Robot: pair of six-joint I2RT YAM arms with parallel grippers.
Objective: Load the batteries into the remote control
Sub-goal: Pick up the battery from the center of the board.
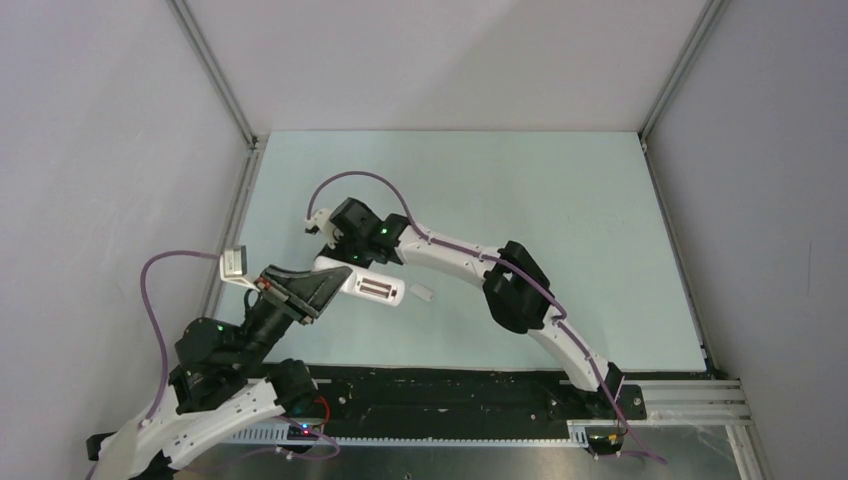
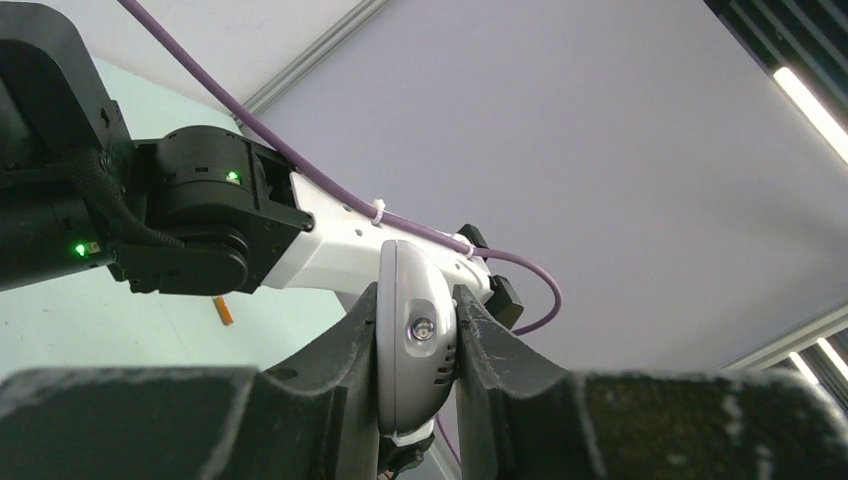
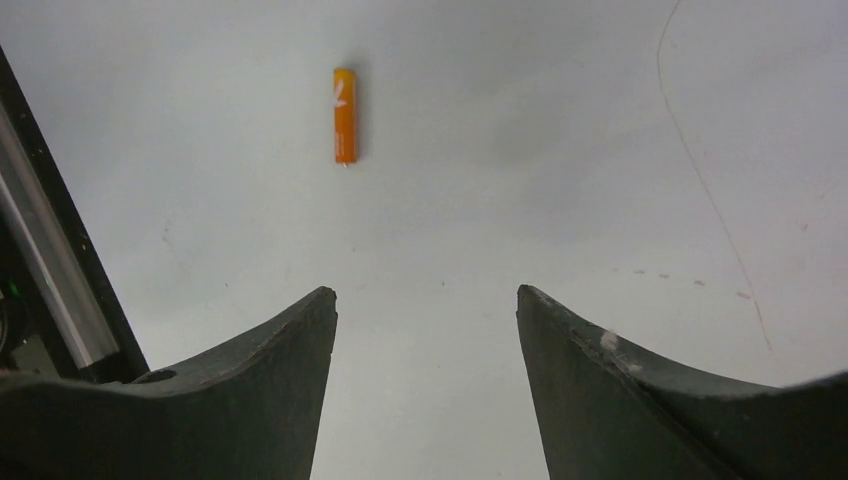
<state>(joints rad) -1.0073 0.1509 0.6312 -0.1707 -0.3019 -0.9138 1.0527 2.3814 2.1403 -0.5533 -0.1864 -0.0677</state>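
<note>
My left claw (image 2: 415,300) is clamped tight on the remote control (image 2: 418,350), with one finger pressed to each broad face of the white body at one end. From the top camera the remote control sits over the near-left part of the counter (image 1: 520,200). It points from the left claw towards the counter's middle, and a grey ribbed recess faces up. Its underside hangs well above the counter. A small flat white piece (image 1: 422,293) lies on the counter and appears just beside the remote's free end, apart from it.

My right claw (image 3: 425,295) is spread wide with nothing between its fingers, only bare counter. It hangs over the left side of the counter, about midway between the near and far edges and just beyond the remote control. The one battery (image 3: 345,115) I can see is an orange cylinder lying flat on the counter ahead of the open fingers. It is off towards the left one, well clear of both tips, and out on the open counter. The left wrist camera shows the same battery as a small orange stub under the right arm (image 2: 330,245), whose purple cable (image 2: 300,165) runs along it.
</note>
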